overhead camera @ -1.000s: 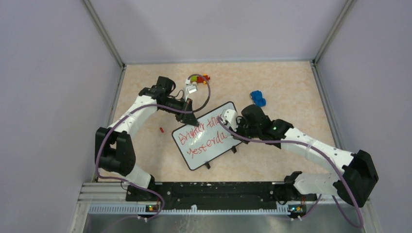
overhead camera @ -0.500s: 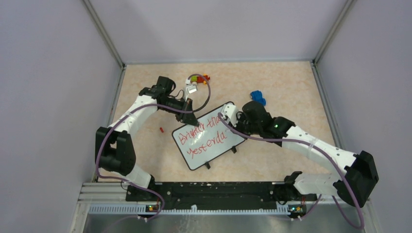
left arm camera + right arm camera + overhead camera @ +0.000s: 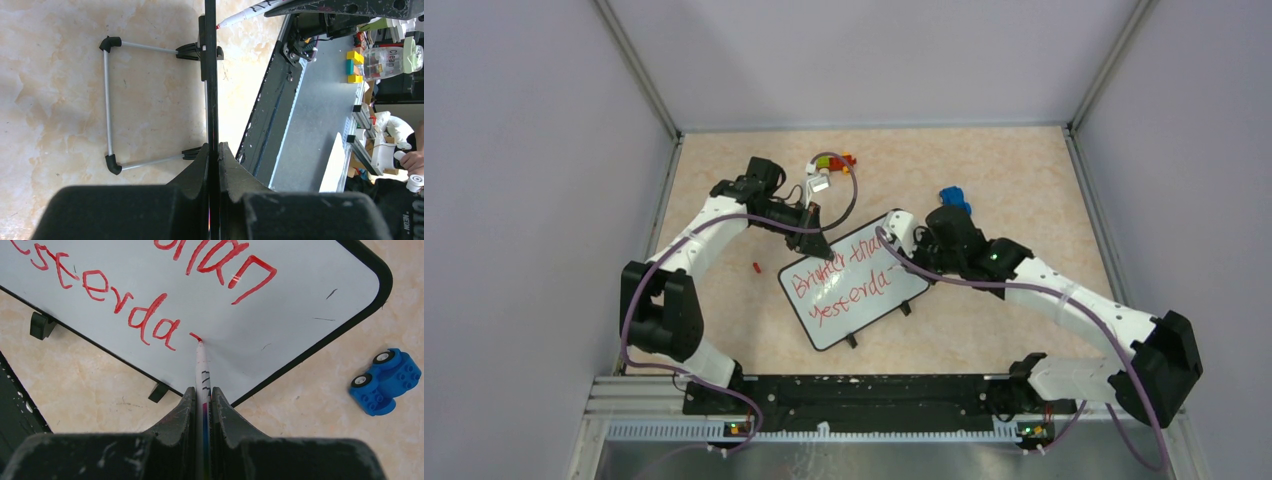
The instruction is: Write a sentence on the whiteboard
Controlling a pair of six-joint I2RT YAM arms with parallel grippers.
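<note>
While left jaws clamp the whiteboard (image 3: 849, 320) edge, right jaws clamped on a marker (image 3: 202, 370), its tip touching the whiteboard just after the sentence (image 3: 829, 272).

Soft, even overhead light fills the top view, and shadows are faint. In the left wrist view the table (image 3: 45, 100) glares pale at left. The right gripper (image 3: 202, 392) is dark and blurred at bottom centre, while the whiteboard (image 3: 300, 295), marker (image 3: 201, 370) and sentence (image 3: 142, 315) are sharp.

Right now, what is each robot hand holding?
Left gripper: shut on the edge of the small white dark-framed whiteboard.
Right gripper: shut on the thin white marker pen.
</note>
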